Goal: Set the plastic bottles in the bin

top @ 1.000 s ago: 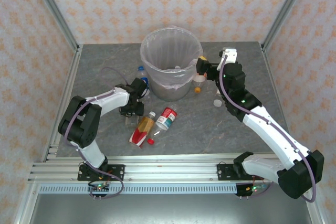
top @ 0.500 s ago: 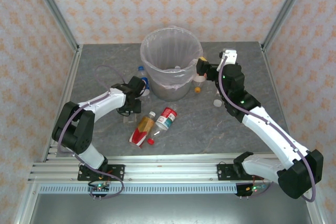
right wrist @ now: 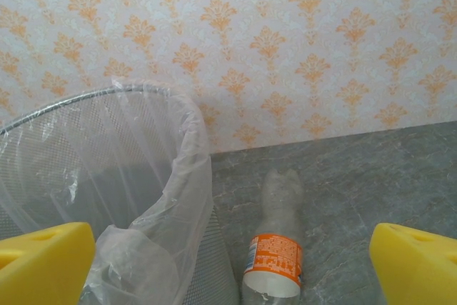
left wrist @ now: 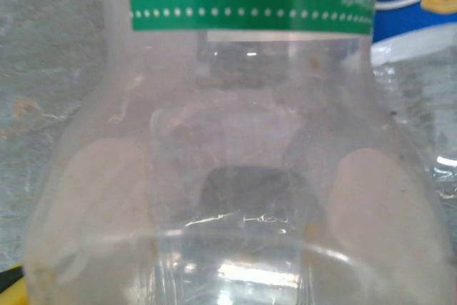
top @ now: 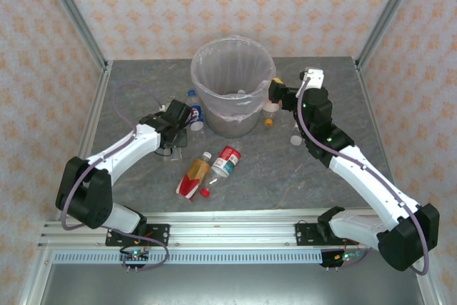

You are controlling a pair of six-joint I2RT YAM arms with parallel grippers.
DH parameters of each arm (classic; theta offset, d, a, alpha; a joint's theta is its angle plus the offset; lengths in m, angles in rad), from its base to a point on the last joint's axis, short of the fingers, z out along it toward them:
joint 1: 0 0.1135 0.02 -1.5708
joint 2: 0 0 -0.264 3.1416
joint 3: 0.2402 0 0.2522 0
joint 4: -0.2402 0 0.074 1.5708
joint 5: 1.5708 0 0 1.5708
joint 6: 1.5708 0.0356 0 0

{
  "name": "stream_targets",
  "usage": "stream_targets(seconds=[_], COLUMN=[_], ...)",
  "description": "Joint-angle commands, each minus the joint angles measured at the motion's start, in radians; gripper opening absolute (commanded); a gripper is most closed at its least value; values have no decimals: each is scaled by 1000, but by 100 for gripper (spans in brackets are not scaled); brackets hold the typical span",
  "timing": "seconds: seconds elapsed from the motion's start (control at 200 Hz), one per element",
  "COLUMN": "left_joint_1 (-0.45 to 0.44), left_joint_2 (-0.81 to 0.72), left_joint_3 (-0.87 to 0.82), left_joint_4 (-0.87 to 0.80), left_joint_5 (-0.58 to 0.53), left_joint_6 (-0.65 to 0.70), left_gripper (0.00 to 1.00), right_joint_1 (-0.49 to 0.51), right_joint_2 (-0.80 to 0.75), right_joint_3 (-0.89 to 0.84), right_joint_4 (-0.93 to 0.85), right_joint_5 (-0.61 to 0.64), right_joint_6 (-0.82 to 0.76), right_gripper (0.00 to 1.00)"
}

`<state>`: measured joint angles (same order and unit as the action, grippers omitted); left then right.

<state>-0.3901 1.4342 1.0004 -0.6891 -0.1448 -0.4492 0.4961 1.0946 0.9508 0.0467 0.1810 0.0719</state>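
Right claw [top: 273,91] near bottle [right wrist: 274,256] (axis wallward)

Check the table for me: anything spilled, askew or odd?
No spill or damage visible. The red-and-yellow bottle and the red-labelled bottle lie on their sides in front of the bin. Its bag liner sags inward along one side of the rim.

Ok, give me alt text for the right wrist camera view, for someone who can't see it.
The right gripper hangs open, its yellow fingertips wide apart, facing the bag-lined bin on the left and a clear bottle with an orange label just beside it on the grey table. Orange-patterned wallpaper is behind.
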Motion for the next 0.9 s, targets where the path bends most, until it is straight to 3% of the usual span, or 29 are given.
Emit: stream_targets(seconds=[0.0, 0.21, 0.541, 0.666, 0.896], left_joint_1=[8, 7, 5, 5, 2], left_joint_2=[-71, -185, -326, -331, -311], left_joint_3=[-30, -44, 1, 64, 192], left_joint_4=[12, 74, 269, 341, 436], left_joint_5=[-82, -204, -303, -276, -131], left_joint_6=[-26, -70, -68, -34, 13], left_gripper=[35, 35, 35, 35, 34], right_joint_1=[-8, -24, -61, -64, -68], right_joint_2=[-16, -16, -24, -25, -47], right_joint_3=[-17, -64, -107, -135, -165], right_joint_4=[33, 46, 36, 50, 34], right_joint_5=[34, 107, 54, 47, 56], right_joint_6=[24, 189, 315, 356, 381], right_gripper=[99, 99, 99, 99, 99])
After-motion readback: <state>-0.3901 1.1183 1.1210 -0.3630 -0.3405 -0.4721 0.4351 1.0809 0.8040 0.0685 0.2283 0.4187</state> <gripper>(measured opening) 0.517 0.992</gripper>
